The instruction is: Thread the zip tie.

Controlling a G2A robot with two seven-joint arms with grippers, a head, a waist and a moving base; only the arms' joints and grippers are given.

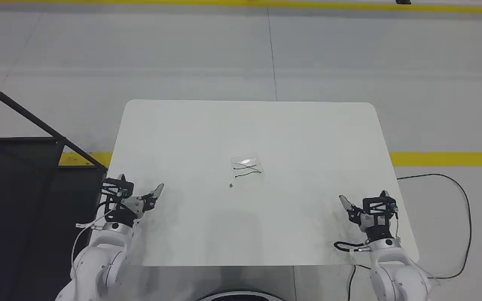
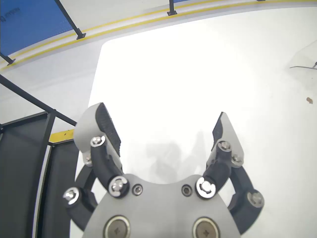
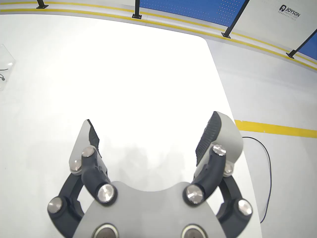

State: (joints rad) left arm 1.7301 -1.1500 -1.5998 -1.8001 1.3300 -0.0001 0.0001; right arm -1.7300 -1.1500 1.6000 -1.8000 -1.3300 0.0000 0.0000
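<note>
Ahead of both jaws, about midway between them: zip tie, a thin dark strand lying flat, well apart from either set of jaws. There may be more than one strand; too fine to tell.
Under the tie: piece of clear plastic flat on the white worktop. Could be a bag or a sheet, can't tell which.
Left jaws: spread wide, nothing between them, ribbed pads bare. They sit low over the worktop's near corner on that side. In the left wrist view one dark end of the tie shows far ahead, off toward the right jaws' side.
Right jaws: also spread wide and empty, pads bare, over the opposite near corner. The plastic shows far ahead, off toward the left jaws' side.
Speck: small brownish bit just short of the plastic, on the left jaws' side. Looks like debris, not a task part.
Step in hand: the very start, by my read. Tie not gripped, tail not fed through the head, right arm parked, left arm just starting to move slowly.
Progress: nothing done yet.
Next move calls for: one set of jaws to travel forward and inward to the plastic, come down close to the surface and pinch the strand near one end. The other set then has to take the other end so the tail can meet the head slot.
Watch for: the strand is thin and lies flat, so it is easy to miss or to pinch together with the plastic. The plastic will likely slide or lift. Head end and tail end can't be told apart from here, so that needs a closer look first.
</note>
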